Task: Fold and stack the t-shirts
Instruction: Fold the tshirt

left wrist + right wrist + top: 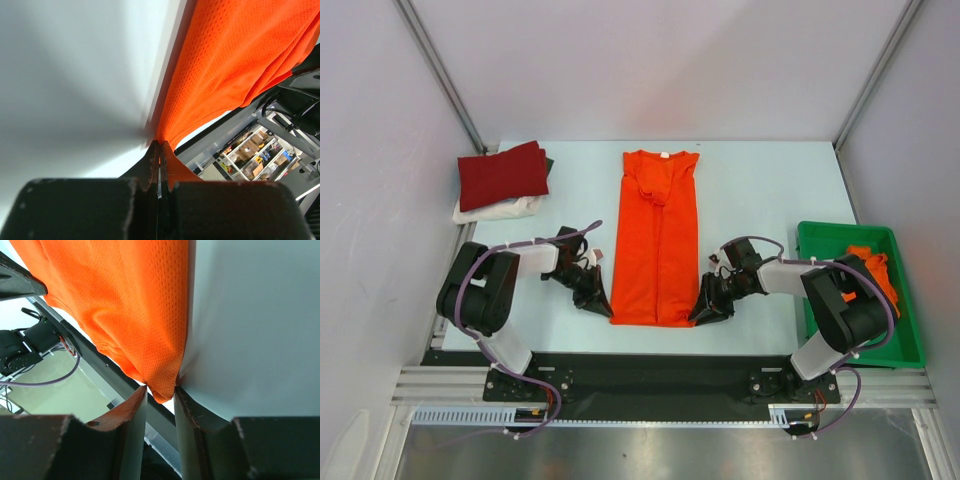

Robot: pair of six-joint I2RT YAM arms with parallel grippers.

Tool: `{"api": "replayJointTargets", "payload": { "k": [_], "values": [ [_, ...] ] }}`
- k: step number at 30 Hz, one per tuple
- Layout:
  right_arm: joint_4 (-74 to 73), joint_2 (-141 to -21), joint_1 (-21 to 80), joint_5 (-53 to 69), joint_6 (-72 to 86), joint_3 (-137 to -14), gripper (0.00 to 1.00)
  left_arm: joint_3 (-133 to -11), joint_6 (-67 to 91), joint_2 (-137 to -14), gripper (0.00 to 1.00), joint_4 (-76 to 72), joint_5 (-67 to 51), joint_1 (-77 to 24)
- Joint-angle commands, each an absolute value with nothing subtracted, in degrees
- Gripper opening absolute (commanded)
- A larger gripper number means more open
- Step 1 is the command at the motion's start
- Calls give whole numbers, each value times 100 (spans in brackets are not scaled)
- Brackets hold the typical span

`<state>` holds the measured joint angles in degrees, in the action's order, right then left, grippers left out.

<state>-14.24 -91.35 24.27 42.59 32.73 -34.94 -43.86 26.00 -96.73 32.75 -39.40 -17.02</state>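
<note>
A bright orange t-shirt (658, 235) lies on the table, folded lengthwise into a long strip, neck at the far end. My left gripper (603, 305) is at its near left corner; in the left wrist view (160, 145) it is shut on the orange cloth (235, 60). My right gripper (702, 312) is at the near right corner; in the right wrist view (160, 390) its jaws stand apart, with the cloth's corner (125, 300) hanging between them. A folded dark red t-shirt (502, 172) lies on a folded white one (500, 210) at the far left.
A green plastic bin (910, 340) stands at the right edge, holding a crumpled orange t-shirt (875, 265). The table's near edge and black rail run just behind both grippers. Grey walls close in the far side and both sides.
</note>
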Motion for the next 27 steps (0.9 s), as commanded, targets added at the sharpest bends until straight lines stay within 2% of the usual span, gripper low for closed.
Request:
{"api": "replayJointTargets", "payload": {
  "k": [1,5,9,12,13,22,27],
  "values": [
    [-1354,-9193,2461,3770,3226,-3384,34,-4350,2575,-9501,0,3191,-4087,-1670],
    [-1195,-9290,2452,3779,3278,-3471,33,-4377,2575,-9475,0,3173,-4096,-1670],
    [-1134,-9387,2443,3806,3261,-3551,26,-4316,2558,-9413,0,3164,-4096,-1670],
    [-1081,-9387,2461,3902,3235,-3533,12,-4280,2549,-9361,1,3164,-4096,-1670],
    [-1125,-9335,2444,3920,3191,-3533,0,-4289,2531,-9334,0,3181,-4096,-1670],
    [-2293,-7938,2110,4008,2128,-3717,0,-4649,1979,-8737,0,3550,-4025,-1389],
    [-2531,-7673,1855,4034,1828,-4025,0,-5071,1890,-8587,0,3665,-4218,-1354]
  ]
}}
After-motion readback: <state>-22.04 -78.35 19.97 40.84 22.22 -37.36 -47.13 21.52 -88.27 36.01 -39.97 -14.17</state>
